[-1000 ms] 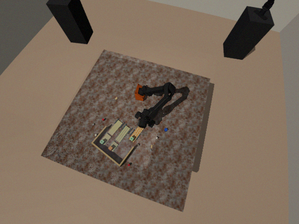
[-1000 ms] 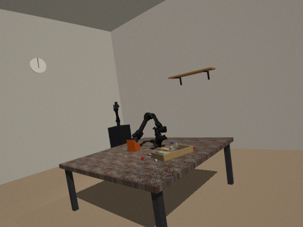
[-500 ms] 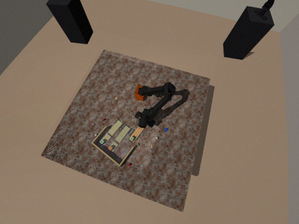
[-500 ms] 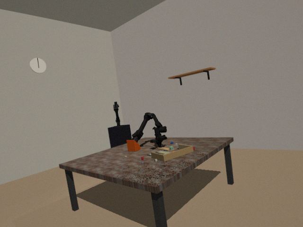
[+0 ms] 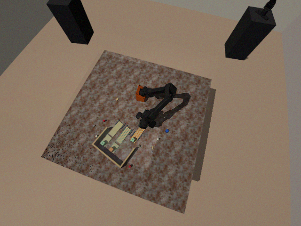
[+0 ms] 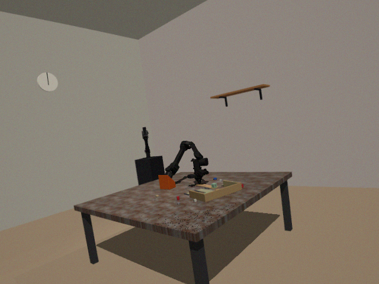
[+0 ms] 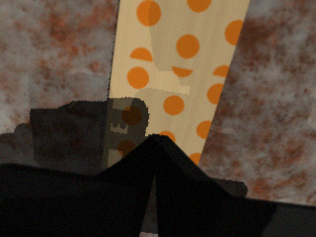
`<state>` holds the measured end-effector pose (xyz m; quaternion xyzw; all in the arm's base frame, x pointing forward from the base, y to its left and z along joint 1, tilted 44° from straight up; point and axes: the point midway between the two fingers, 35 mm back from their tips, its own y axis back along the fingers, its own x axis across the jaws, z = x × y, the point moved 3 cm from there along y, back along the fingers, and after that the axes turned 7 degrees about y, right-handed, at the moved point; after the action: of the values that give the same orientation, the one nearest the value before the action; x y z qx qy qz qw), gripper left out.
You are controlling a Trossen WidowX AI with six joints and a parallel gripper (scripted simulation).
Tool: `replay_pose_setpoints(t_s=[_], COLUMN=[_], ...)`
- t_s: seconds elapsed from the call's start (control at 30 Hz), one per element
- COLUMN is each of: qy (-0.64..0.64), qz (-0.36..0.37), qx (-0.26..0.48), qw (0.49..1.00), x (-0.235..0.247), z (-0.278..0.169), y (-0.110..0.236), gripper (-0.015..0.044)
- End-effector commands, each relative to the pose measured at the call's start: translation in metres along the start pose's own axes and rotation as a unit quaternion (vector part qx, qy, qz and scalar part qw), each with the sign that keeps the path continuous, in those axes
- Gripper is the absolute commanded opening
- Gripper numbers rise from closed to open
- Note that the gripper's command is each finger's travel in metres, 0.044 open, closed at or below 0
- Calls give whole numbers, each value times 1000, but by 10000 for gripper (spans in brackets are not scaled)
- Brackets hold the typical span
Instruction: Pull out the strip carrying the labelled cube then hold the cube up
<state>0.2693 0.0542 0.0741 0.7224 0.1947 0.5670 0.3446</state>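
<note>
Dragging the orange-dotted strip (image 5: pixel 138 132) straight along its own length serves you best; keep the end effector (image 7: pixel 154 148) pressed flat on its near end, fingers clenched with nothing between them. The labelled cube (image 5: pixel 133 139) rides the strip's far end, at the tray (image 5: pixel 106 155) mouth. You have three strips on the surface and three cubes; I judge this one unbroken.
</note>
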Motion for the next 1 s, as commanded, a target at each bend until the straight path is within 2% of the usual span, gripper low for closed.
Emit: replay_pose_setpoints(t_s=[0.0,0.2,0.37,0.77,0.97], qy=[0,-1,52,54,54], qz=[0,1,1,1,1], qx=[4,8,7,7,6], qw=[1000,1000,999,999,998], x=[0,0,-4,-10,-12], z=[5,5,28,68,89], y=[29,38,37,41,44], gripper=[0,0,131,440,440])
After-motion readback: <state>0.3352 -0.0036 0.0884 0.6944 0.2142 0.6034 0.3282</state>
